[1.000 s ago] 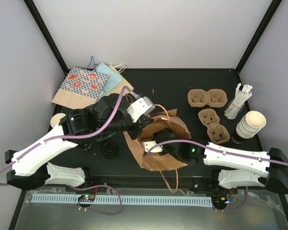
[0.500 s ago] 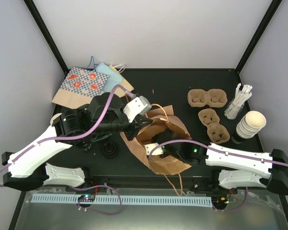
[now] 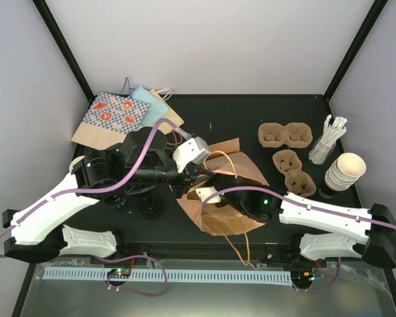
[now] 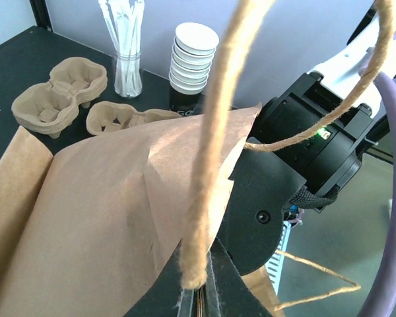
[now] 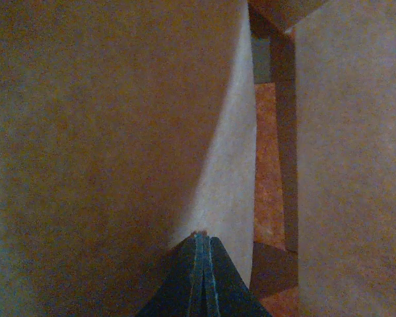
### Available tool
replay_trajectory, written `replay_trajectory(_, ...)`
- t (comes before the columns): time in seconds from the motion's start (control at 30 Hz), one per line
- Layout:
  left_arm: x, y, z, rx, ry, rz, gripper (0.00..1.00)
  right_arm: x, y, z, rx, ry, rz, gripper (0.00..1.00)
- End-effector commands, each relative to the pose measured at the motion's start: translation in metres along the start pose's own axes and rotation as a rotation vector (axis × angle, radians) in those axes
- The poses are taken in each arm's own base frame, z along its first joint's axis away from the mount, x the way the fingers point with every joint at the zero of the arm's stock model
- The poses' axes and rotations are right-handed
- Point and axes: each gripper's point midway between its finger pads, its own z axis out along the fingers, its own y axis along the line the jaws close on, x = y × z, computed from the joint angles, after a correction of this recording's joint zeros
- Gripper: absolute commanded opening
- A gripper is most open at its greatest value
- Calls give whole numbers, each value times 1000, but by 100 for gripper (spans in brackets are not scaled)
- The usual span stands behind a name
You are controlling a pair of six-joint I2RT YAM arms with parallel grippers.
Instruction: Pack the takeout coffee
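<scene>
White walls close in a black table (image 3: 251, 109), with a brown paper bag (image 3: 231, 218) lying open near the middle of its near edge. From above, both arms meet at the bag's mouth.

Only the left wrist view shows the left gripper (image 4: 199, 295) pinched tight on the bag's rim, right where a twine handle (image 4: 214, 132) rises from it. Only the right wrist view looks inside the bag: plain brown paper on all sides, and the right gripper (image 5: 199, 246) with its fingers pressed together. Whether paper is caught between them I cannot tell.

None of the coffee things can be seen in the bag. Two cup carriers (image 3: 285, 135) sit side by side toward the table's right edge, their hollows unfilled. A stack of paper cups (image 3: 345, 170) stands at that edge beside a glass of straws (image 3: 330, 142). A black lid (image 3: 150, 207) lies under the left arm. Patterned bags (image 3: 115, 115) lie at the far left corner.
</scene>
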Motion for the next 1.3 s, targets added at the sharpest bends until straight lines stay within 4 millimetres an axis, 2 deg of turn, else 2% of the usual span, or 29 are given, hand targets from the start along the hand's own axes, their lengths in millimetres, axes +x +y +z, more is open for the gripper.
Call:
replay_trajectory(0.0, -24, -26, -12, 120, -75, 7, 2, -2, -20, 4, 69, 28, -17, 1)
replay_trajectory(0.13, -32, -27, -19, 115, -106, 7, 1, -1, -10, 7, 36, 25, -41, 1)
replay_trajectory(0.33, -51, -6, -39, -31, -211, 17, 2, 8, 28, 11, -119, 47, -71, 1)
replay_trajectory(0.7, -44, 22, -5, -211, -127, 107, 2, 17, 74, -4, -380, 64, -68, 1)
replay_trajectory(0.9, -49, 22, -1, -265, -110, 182, 2, 22, 92, -14, -491, 83, -67, 1)
replay_trajectory(0.97, -47, 24, 9, -290, -85, 204, 1, 23, 97, -18, -527, 85, -66, 1)
replay_trajectory(1.27, -50, 26, 8, -361, -80, 274, 2, 19, 116, -33, -670, 72, -39, 1)
